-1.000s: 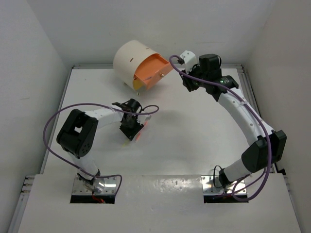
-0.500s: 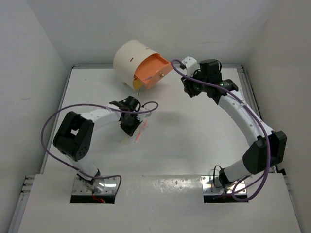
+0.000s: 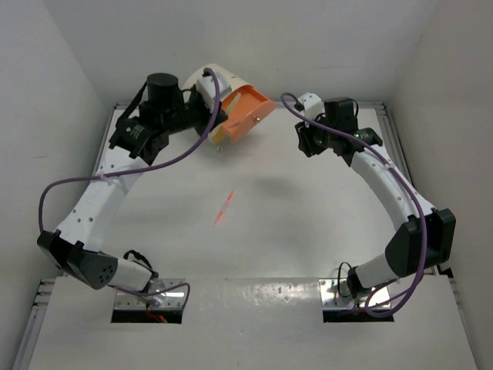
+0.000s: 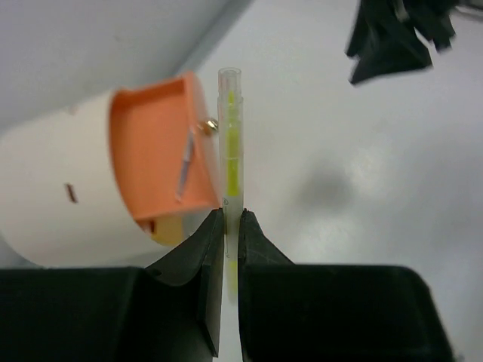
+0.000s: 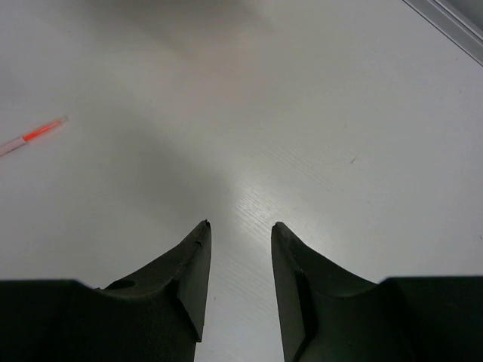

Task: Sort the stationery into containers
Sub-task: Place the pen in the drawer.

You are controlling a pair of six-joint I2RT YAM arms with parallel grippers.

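Left tool (image 4: pixel 232 220): pinching yellow pen (image 4: pixel 231 143) near open orange drawer (image 4: pixel 147 147) | Right tool (image 5: pixel 238 230): spread above table (image 5: pixel 339 113) | Pink pen (image 3: pixel 223 208): lying on table

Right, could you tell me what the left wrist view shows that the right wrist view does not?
Only the left wrist view: the left fingers closed on a yellow pen, and beyond them the open orange drawer of the cream cabinet, with a thin pen lying inside it.
Only the right wrist view: the right fingers open with nothing between them, and a pink-red pen lying alone at the left.
Both: the white table and that arm's own black fingers.
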